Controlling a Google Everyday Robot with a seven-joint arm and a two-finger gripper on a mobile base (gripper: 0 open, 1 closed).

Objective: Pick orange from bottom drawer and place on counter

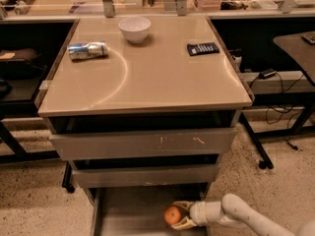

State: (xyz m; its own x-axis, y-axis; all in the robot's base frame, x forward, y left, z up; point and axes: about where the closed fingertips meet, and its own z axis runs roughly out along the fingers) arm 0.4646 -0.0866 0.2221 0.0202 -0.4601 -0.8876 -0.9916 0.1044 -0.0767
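Observation:
The orange (172, 215) sits low in the open bottom drawer (127, 211), near its right side. My gripper (178, 215) reaches in from the right on a white arm, and its two tan fingers (183, 205) close around the orange from above and below. The counter (157, 73) is the tan glossy top above the two shut upper drawers.
On the counter stand a white bowl (135, 28) at the back, a silver can (87, 50) lying on its side at the left, and a dark flat snack bar at the right. A dark desk (295, 45) and cables are to the right.

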